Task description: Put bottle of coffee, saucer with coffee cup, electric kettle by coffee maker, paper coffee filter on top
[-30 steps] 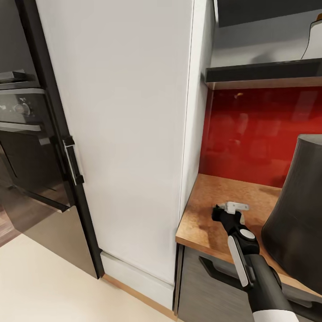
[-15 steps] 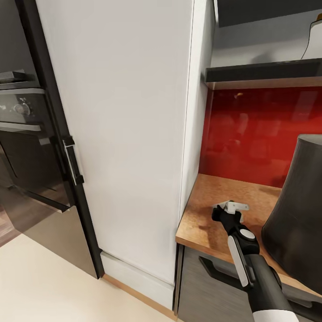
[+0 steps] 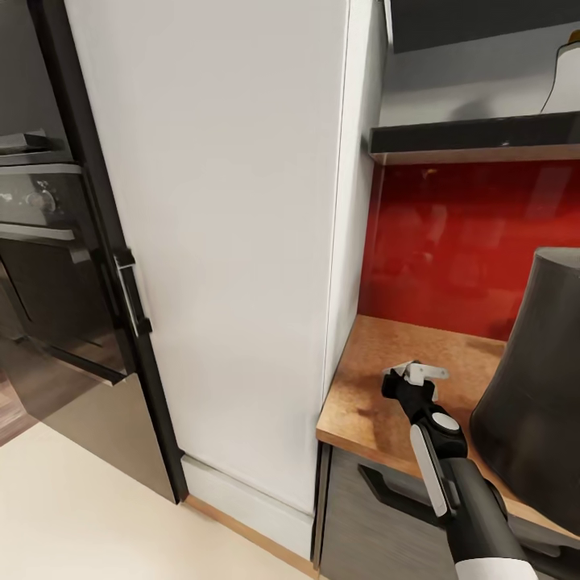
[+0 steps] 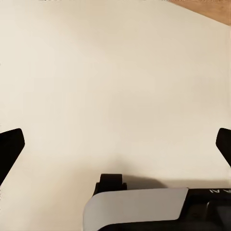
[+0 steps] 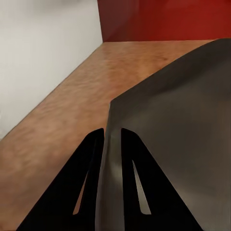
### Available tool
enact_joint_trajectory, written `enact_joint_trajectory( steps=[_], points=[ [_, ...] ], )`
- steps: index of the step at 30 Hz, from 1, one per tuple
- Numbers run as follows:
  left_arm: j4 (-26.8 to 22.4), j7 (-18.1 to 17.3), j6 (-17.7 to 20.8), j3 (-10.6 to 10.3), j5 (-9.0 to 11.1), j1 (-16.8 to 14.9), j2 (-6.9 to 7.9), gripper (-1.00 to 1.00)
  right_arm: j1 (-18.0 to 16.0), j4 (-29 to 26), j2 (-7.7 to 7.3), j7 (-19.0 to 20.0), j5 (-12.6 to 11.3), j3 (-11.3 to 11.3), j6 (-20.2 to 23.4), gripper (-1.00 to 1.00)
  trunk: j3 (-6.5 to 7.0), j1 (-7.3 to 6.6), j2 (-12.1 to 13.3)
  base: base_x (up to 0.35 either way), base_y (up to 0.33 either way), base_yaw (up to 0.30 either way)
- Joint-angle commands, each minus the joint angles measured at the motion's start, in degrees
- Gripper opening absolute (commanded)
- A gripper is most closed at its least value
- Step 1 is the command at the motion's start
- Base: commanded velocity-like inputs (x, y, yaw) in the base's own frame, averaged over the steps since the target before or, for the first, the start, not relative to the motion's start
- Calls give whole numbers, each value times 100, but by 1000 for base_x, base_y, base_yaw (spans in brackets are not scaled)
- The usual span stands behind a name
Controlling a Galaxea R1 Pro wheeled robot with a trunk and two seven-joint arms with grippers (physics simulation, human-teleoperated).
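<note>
Right gripper (image 3: 416,372) fingers slightly apart and empty over the kitchen countertop (image 3: 379,362) near its left edge, coffee maker (image 3: 532,387) close right; left gripper (image 4: 115,144) fingers spread wide above pale floor (image 4: 115,72).

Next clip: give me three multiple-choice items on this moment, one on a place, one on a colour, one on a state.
1. Where is the right gripper?
A. Over the kitchen countertop, beside the coffee maker
B. On the kitchen shelf
C. At the oven door

2. What colour is the wall panel behind the countertop?
A. White
B. Red
C. Blue

3. How does the left gripper stand?
A. Shut on a cup
B. Shut on nothing
C. Open

Key: 1 A, the right gripper hangs over the kitchen countertop, left of the coffee maker in the head view. 2 B, the wall panel is glossy red. 3 C, the left gripper has its fingers spread wide, with nothing between them.
</note>
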Motion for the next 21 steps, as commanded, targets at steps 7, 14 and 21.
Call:
enact_joint_trajectory(
  steps=[7, 14, 21],
  points=[
    [-8, -3, -7, 6, 2, 2, 0, 100, -3, -8, 3, -23, -56, -3, 24, -100, 121, -154, 279, 0, 0, 0],
    [-8, -3, -7, 6, 2, 2, 0, 100, -3, -12, 2, -23, -60, -3, 24, -100, 157, -198, 359, 0, 0, 0],
    [-8, -3, -7, 7, 2, 2, 0, 100, -3, -15, 3, -23, -64, -3, 19, -100, 229, -286, 520, 0, 0, 0]
  ],
)
